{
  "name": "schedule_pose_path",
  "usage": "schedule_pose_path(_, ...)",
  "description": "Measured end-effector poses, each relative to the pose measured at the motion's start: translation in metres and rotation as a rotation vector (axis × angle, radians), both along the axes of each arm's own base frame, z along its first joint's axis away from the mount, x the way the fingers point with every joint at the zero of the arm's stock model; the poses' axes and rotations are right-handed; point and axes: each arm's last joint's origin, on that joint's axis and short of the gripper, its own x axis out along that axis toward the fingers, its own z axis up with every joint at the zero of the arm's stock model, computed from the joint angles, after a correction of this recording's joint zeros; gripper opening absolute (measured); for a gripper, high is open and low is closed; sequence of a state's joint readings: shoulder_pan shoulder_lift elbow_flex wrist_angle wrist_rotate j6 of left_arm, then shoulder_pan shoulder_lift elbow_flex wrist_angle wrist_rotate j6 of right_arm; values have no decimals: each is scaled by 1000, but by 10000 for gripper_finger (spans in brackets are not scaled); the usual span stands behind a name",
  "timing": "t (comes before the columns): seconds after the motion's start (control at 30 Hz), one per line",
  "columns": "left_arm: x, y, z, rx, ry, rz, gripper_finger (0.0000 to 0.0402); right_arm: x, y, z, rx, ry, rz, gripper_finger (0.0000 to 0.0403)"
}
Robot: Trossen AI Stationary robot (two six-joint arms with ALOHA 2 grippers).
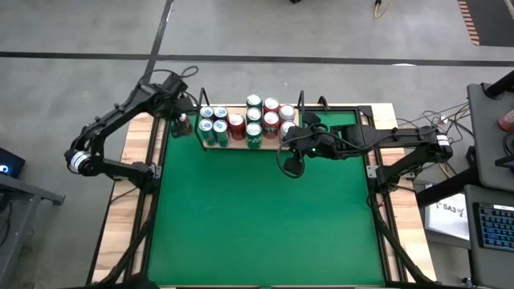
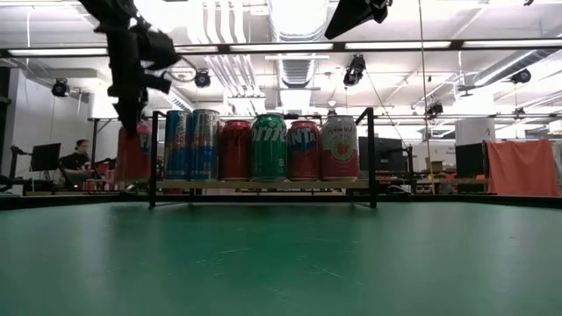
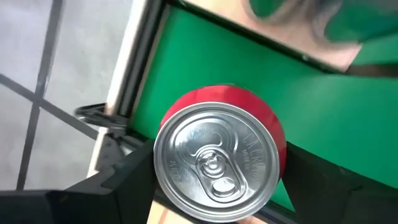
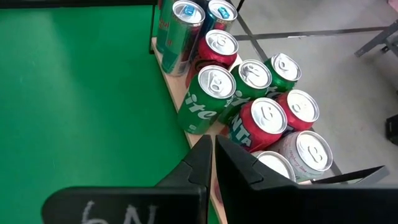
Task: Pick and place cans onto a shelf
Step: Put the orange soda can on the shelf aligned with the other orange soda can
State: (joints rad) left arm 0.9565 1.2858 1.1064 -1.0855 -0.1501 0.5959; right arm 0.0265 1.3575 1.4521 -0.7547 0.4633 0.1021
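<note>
My left gripper [image 1: 181,120] is shut on a red can [image 3: 217,162] with a silver top, just off the left end of the shelf [image 1: 241,144]. In the low view the can [image 2: 132,156] stands left of the shelf's left black upright [image 2: 153,158]. Several red, green, blue and silver-white cans [image 1: 253,120] stand upright on the light-wood shelf board [image 2: 263,184]. My right gripper [image 4: 211,155] is shut and empty, high over the table by the shelf's right end [image 1: 293,140]. My left gripper pinches the red can between its two fingers, on opposite sides of the can's wall [image 3: 278,143] near the top. The fingers [image 3: 127,183] come from above, pointing down. The can is upright; whether its bottom rests on anything I cannot tell.
The green table top [image 1: 257,217] lies open in front of the shelf. Wood borders [image 1: 132,160] run along the table's left and right edges. A laptop and papers [image 1: 482,217] sit off the table's right. A person [image 2: 79,158] sits far behind the table.
</note>
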Motion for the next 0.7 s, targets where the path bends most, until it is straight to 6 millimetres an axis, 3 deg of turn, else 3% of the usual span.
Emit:
schedule_pose_path(0.4,-10,-15,110,201,-173,51,277,0,0,0,3,-7,-3,12)
schedule_pose_path(0.5,-13,-29,134,258,-235,27,277,1,0,1,3,-12,-3,12)
schedule_pose_path(0.7,-8,-69,160,254,-447,-145,277,2,0,2,2,-25,-2,12)
